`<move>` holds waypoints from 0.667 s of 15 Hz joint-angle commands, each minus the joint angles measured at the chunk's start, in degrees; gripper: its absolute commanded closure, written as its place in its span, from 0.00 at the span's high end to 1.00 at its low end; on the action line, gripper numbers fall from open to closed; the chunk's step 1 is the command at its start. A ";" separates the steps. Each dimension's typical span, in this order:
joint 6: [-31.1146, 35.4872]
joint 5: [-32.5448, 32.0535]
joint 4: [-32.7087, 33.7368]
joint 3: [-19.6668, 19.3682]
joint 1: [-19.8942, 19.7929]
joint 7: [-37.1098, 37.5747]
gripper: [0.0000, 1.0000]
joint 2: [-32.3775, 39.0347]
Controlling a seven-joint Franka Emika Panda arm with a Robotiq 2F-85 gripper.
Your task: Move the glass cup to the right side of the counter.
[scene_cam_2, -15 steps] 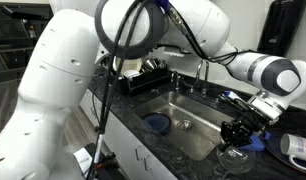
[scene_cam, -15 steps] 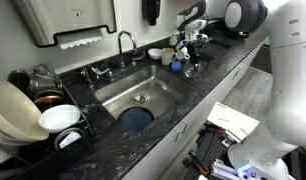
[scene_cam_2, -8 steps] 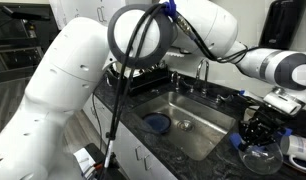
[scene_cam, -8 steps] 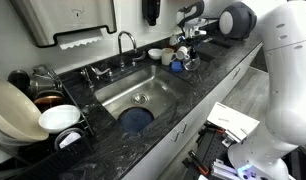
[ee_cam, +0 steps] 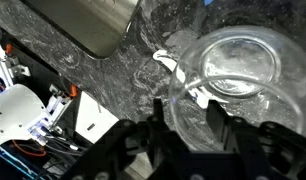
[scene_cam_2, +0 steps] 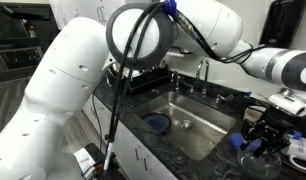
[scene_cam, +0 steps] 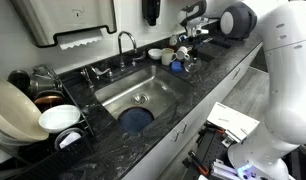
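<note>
glass cup: rim between my gripper's jaws, which are opening to release it; on the counter, further along than a second ago.

Arm stretched out, pincer pointing down at a tilt.

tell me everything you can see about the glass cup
The glass cup is a small round tumbler of clear, colourless glass; the marbled black counter shows through it. It is upright, mouth up, apparently empty, past the corner of the steel sink. The pincer straddles its near wall, one dark finger on each side; it is opening to release the glass.
</note>
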 commanded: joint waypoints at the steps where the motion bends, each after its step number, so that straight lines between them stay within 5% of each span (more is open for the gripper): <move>1: -0.88 0.14 0.31 0.34 -0.34 0.46 0.80 -1.71; 4: -3.85 -1.08 -1.43 -0.07 1.30 -1.37 0.98 -6.86; 10: -18.60 -2.40 0.79 1.93 1.72 -10.04 1.00 -14.80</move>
